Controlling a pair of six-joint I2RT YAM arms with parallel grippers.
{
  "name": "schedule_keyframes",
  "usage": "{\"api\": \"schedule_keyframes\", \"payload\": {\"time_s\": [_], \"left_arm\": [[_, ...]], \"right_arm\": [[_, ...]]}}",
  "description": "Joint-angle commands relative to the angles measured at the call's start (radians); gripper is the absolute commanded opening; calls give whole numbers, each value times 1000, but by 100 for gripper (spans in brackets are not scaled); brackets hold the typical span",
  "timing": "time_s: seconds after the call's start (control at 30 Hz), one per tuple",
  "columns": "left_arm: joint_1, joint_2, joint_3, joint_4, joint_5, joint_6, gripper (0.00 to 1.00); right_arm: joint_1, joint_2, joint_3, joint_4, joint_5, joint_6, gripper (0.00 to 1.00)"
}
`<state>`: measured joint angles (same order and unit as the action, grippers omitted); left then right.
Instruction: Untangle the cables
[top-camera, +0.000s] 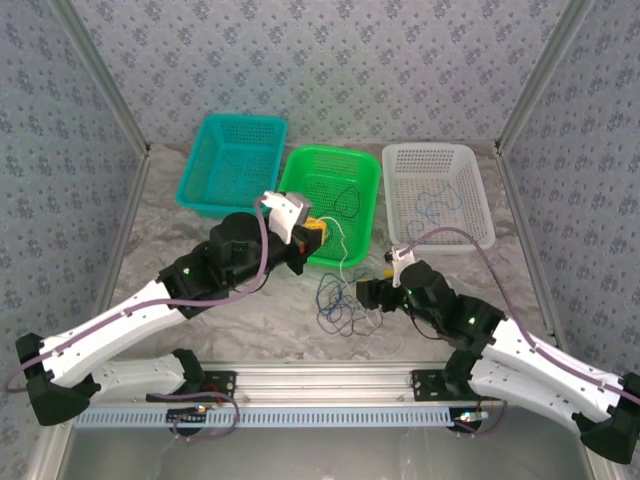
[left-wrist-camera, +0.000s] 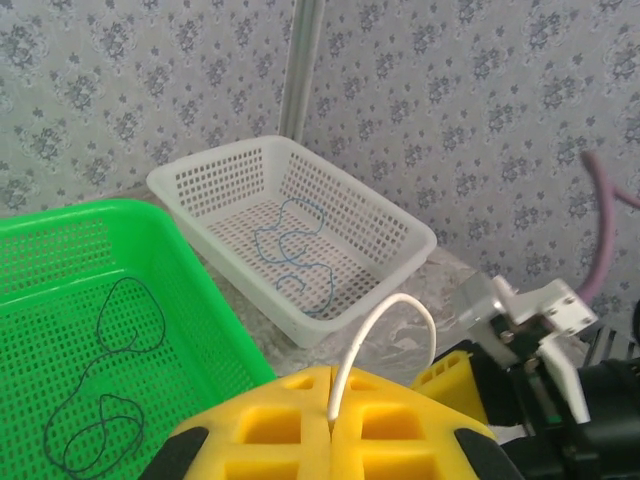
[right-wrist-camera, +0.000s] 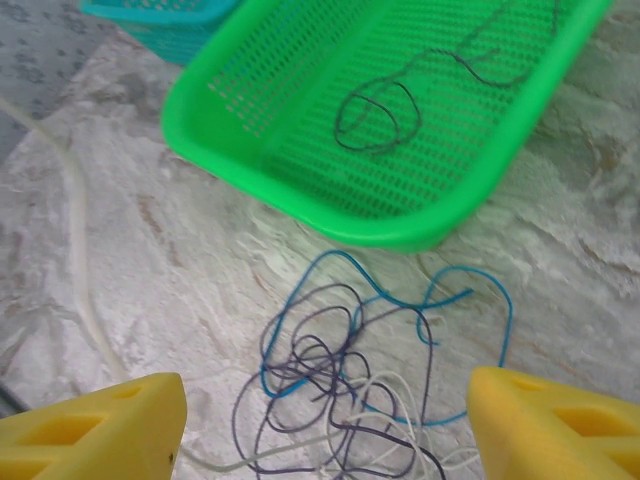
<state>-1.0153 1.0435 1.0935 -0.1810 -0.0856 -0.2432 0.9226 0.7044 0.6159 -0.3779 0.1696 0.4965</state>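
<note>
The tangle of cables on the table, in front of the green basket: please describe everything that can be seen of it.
The tangle is a loose knot of very thin, flexible wires: bright blue, dark purple-black and whitish loops crossing one another. It lies flat on the marbled table, close in front of the green basket. One whitish strand leads away from it. The right hand hovers open, one yellow finger on each side, not gripping it.

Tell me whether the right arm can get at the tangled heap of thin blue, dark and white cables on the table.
Probably yes. The right gripper hangs open over the tangled thin cables with nothing between them. One white cable leads to the left gripper, which is shut on it.
</note>
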Motion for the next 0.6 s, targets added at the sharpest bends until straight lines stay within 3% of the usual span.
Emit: {"api": "schedule_keyframes", "payload": {"time_s": [0.0,0.27,0.37,0.4,0.53,0.57], "left_arm": [[6,-2,51,-19,-23,26,0],[6,-1,77,-46,-17,36,0],[6,-10,81,-49,-20,38,0],[6,-15,80,-51,-26,40,0],[9,-54,78,-85,-97,69,0],[13,-67,76,-96,-120,80,0]], "right_arm": [[3,12,57,-1,-89,-88,76],[25,197,56,137,-162,-151,81],[25,299,77,192,-194,-186,77],[25,333,97,188,-199,-190,69],[20,380,159,129,-184,-187,18],[18,366,162,121,-187,-184,11]]}}
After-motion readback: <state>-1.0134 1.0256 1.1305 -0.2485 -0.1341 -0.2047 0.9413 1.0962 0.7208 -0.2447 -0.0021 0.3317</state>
